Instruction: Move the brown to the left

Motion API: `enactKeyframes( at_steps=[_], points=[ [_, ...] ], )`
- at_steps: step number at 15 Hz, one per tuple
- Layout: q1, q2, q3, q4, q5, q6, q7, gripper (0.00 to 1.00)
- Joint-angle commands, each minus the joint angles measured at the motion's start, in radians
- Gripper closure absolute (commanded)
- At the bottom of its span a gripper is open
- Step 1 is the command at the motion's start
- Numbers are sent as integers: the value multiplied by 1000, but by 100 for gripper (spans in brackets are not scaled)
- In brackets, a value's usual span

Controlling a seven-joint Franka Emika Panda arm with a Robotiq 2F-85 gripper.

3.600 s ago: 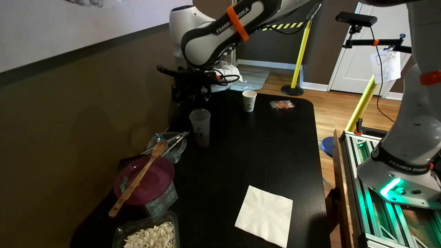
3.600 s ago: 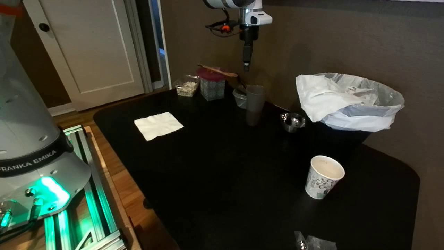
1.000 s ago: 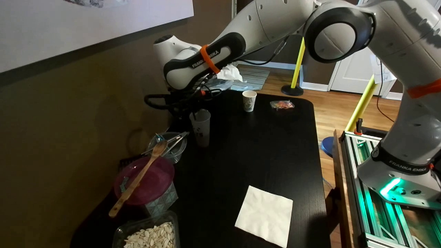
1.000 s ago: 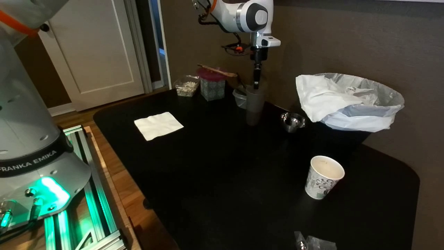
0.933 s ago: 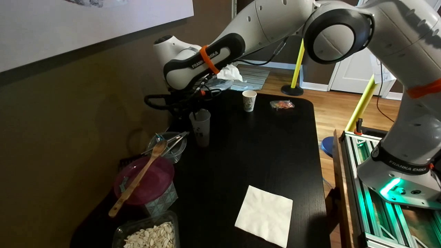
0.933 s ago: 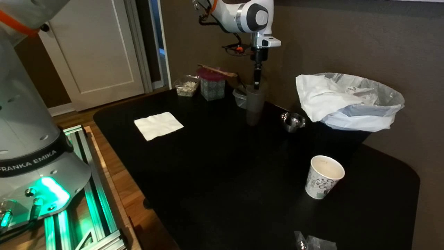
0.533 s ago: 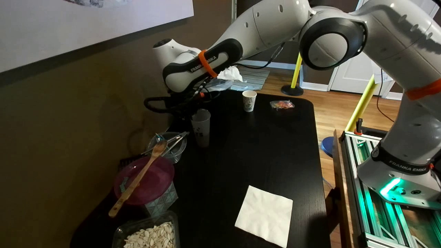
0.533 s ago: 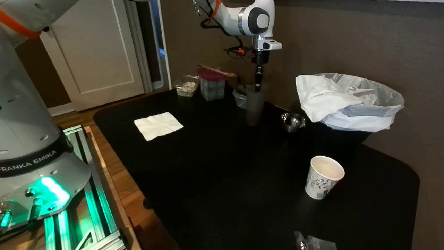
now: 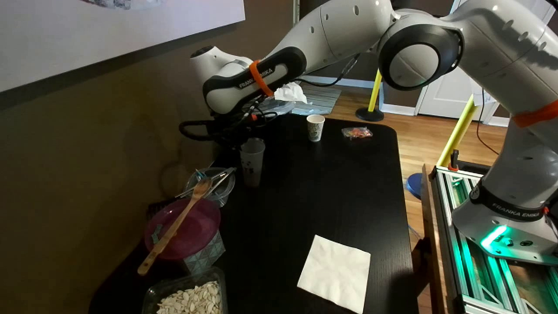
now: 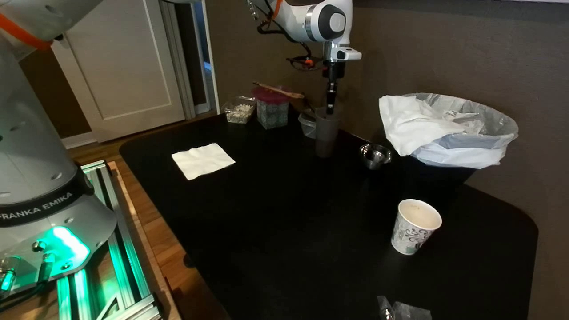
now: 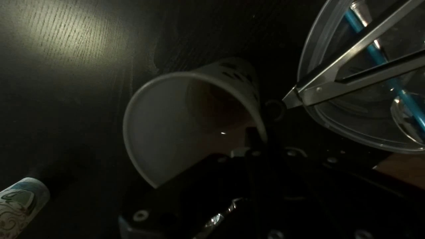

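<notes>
The brown is a tall, semi-translucent grey-brown cup near the wall side of the black table, seen in both exterior views. From above, in the wrist view, its mouth and inner wall face the camera, with something reddish-brown at the bottom. My gripper points down at the rim and is shut on the cup's wall, one finger inside and one outside. The same gripper shows at the cup's top in an exterior view. Whether the cup's base touches the table I cannot tell.
Close beside the cup lies a clear container with metal tongs. A pink bowl carries a wooden spoon. A steel bowl, a lined bin and a paper cup stand on the cup's other side.
The gripper came down to the cup and has shut on its rim. In the last half second it rose slightly, and the cup's base shifted a little with it.
</notes>
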Motion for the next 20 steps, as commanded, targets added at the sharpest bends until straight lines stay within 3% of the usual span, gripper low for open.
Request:
enactKeyframes(
  at_steps=[1,9,15,20],
  points=[
    [18,-12,-17,8,-10,-50,49,98],
    [33,-83,-27,-83,-10,-79,186,98],
    [79,-247,-36,-327,-78,64,201,98],
    [142,-381,-57,-549,-213,260,273,98]
  ],
)
